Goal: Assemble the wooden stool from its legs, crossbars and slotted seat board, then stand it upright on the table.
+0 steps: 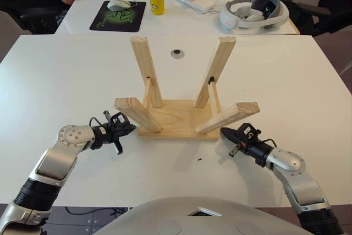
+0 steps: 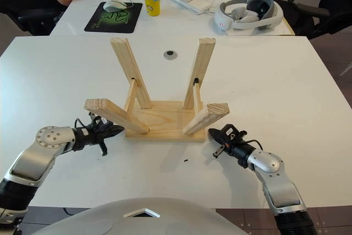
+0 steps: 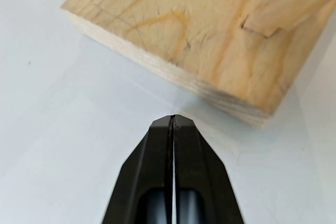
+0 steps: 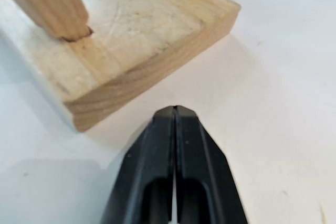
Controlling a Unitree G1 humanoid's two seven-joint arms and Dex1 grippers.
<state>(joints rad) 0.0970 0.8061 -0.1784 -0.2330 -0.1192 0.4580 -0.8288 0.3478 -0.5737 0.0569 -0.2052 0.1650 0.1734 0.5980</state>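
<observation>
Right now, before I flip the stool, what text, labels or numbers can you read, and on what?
Black rectangular mouse pad: green print, too small to read.
Yellow cylindrical bottle: blue marking, too blurred to read.
Upturned pale wooden stool: no text visible.

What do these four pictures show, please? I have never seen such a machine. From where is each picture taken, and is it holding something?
This is a humanoid robot with two arms, each ending in a black two-finger gripper. The two wide pictures come from cameras in its head, looking down over the arms; the two close ones come from cameras on its wrists. On the white table stands a pale wooden stool, upside down: its seat board lies on the table and its four legs point up. The left gripper and the right gripper are beside the board's near corners. Both are shut, hold nothing and do not touch the wood.
</observation>
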